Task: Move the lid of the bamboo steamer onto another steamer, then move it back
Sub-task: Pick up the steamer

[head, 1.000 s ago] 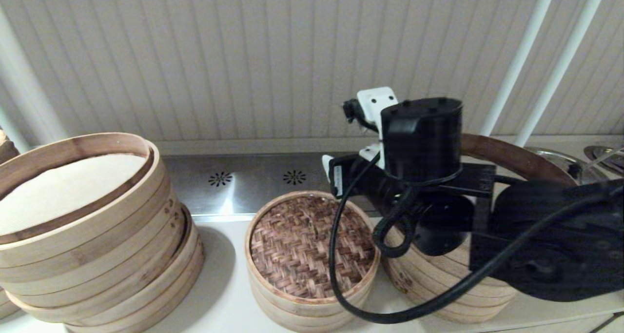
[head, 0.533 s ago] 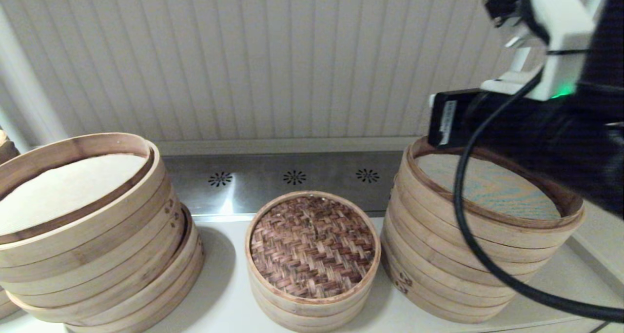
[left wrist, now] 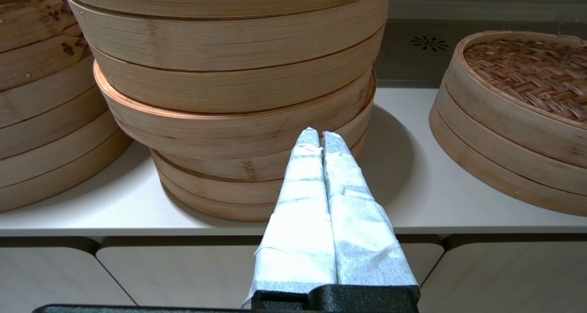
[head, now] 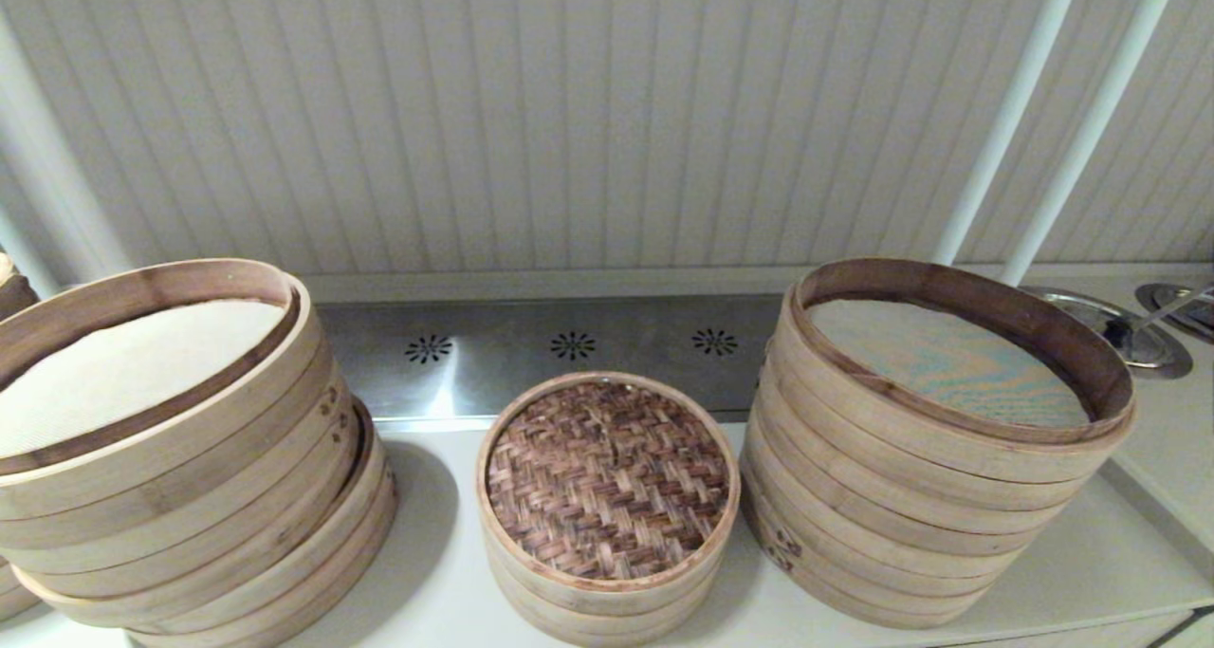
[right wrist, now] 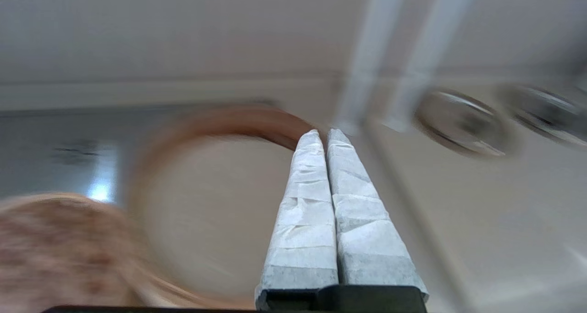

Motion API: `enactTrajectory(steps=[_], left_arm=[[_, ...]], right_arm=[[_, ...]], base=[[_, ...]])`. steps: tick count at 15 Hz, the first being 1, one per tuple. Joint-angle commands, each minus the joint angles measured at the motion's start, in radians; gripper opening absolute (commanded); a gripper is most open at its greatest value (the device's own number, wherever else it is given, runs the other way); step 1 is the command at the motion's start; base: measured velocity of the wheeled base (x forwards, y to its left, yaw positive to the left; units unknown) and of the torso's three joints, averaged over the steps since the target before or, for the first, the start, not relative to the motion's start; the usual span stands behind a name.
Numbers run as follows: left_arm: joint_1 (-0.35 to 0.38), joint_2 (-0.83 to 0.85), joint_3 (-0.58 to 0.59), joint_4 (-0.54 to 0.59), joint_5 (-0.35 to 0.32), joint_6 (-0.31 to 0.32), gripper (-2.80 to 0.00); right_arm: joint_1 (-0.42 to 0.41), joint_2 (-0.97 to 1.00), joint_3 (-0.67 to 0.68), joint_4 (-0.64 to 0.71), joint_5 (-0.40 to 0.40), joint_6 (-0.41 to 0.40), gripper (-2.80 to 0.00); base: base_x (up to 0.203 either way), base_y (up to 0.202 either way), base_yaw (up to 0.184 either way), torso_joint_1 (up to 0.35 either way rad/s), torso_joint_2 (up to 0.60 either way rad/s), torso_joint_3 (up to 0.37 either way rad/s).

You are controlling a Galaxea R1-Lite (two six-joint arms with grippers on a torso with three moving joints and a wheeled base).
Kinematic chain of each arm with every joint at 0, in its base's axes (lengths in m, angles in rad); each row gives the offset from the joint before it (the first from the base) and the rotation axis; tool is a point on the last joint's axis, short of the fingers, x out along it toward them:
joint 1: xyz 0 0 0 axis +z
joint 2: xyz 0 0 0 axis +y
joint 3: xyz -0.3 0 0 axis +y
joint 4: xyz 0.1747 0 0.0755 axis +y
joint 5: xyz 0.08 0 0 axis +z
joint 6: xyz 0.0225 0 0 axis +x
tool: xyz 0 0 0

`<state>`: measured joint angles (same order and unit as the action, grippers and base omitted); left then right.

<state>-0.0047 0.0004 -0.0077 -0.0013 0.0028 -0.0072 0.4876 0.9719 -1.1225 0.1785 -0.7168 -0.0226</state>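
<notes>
The bamboo steamer lid (head: 607, 477), dark herringbone weave inside a pale rim, lies on a low small steamer stack (head: 597, 602) at the middle of the counter. The left wrist view shows this lid (left wrist: 532, 70) off to one side. Neither arm appears in the head view. My left gripper (left wrist: 321, 133) is shut and empty, held by the counter's front edge and pointing at the leaning stack (left wrist: 229, 74). My right gripper (right wrist: 326, 133) is shut and empty, up in the air over the tall stack's open top (right wrist: 215, 198). No short open single-tier steamer is in view.
A wide leaning stack with a cream liner (head: 171, 439) stands left of the lid, and a tall many-tier stack (head: 939, 458) right of it. Metal dishes (head: 1110, 330) sit at the far right. Two white pipes (head: 1005, 126) run up the wall. Another stack (left wrist: 41, 111) stands further left.
My right arm, which hung over the lid and the tall stack, rose up and to the right and left the head view. The lid has stayed in place.
</notes>
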Motion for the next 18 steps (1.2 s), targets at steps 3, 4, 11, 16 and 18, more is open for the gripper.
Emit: enactTrajectory(steps=[3, 4, 11, 16, 18], left_arm=[[0.0, 0.0, 0.0, 0.0, 0.0, 0.0, -2.8], [0.0, 0.0, 0.0, 0.0, 0.0, 0.0, -2.8], [0.0, 0.0, 0.0, 0.0, 0.0, 0.0, -2.8], [0.0, 0.0, 0.0, 0.0, 0.0, 0.0, -2.8], [0.0, 0.0, 0.0, 0.0, 0.0, 0.0, -2.8]], right_arm=[[-0.178, -0.354, 0.216, 0.132, -0.002, -0.015, -2.8], [-0.212, -0.426, 0.29, 0.145, 0.0, -0.021, -2.8], [-0.323, -0.675, 0.672, 0.106, 0.256, 0.115, -2.8], [-0.539, -0.698, 0.795, 0.061, 0.567, 0.138, -2.8], [-0.476, -0.713, 0.889, -0.071, 0.596, 0.101, -2.8]], base=[[0.0, 0.0, 0.0, 0.0, 0.0, 0.0], [0.0, 0.0, 0.0, 0.0, 0.0, 0.0], [0.0, 0.0, 0.0, 0.0, 0.0, 0.0], [0.0, 0.0, 0.0, 0.0, 0.0, 0.0], [0.0, 0.0, 0.0, 0.0, 0.0, 0.0]])
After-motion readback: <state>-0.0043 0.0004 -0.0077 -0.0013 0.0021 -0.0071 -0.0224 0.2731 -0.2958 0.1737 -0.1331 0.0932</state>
